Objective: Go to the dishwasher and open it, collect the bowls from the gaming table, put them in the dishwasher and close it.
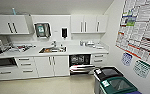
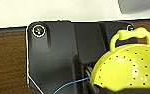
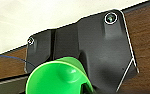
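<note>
Yellow bowl [image 2: 127,67] in your left claw, green bowl [image 3: 58,77] in your right, could hit the open dishwasher [image 1: 80,62] door; I cannot tell either grip.

Bright even light, soft blur, edges warped.

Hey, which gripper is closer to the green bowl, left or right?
Right. The green bowl sits large and close at the right wrist, likely carried by that arm. The left wrist has a yellow holed bowl close to it instead, not the green one.
</note>
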